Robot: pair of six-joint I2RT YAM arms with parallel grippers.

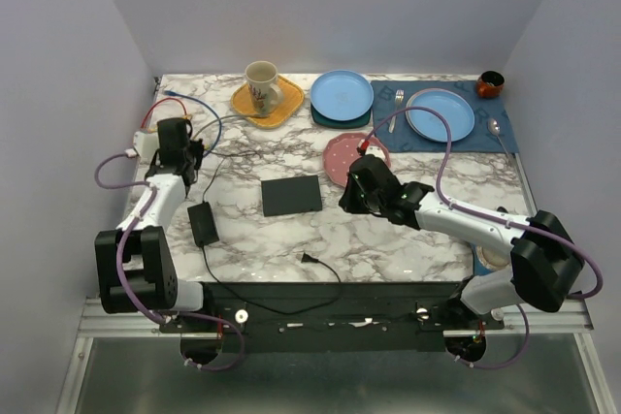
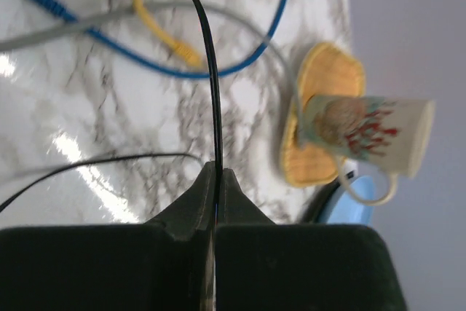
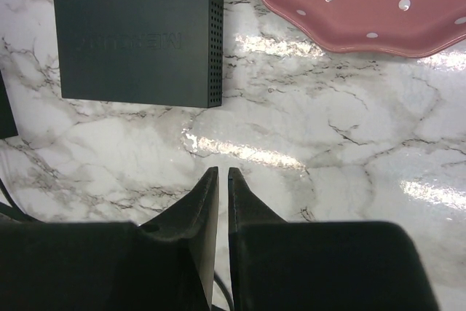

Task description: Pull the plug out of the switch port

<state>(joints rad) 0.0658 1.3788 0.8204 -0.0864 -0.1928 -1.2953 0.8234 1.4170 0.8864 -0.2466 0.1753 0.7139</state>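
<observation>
The switch (image 1: 291, 196) is a flat matte-black box lying mid-table; the right wrist view shows its vented side (image 3: 138, 34). I see no cable joined to it. My left gripper (image 1: 189, 157) is at the back left, shut on a thin black cable (image 2: 207, 71) that runs out from between its fingertips (image 2: 217, 172). My right gripper (image 1: 351, 196) hovers just right of the switch, its jaws nearly closed on nothing (image 3: 223, 172). A loose black plug end (image 1: 309, 259) lies near the front edge.
A black power brick (image 1: 203, 224) lies left of the switch. The pink dotted plate (image 1: 354, 154) is behind my right gripper. A mug on a yellow plate (image 1: 262, 87), blue plates (image 1: 342, 94) and a blue placemat (image 1: 441, 115) stand at the back. Blue and yellow cables (image 2: 175, 52) lie back left.
</observation>
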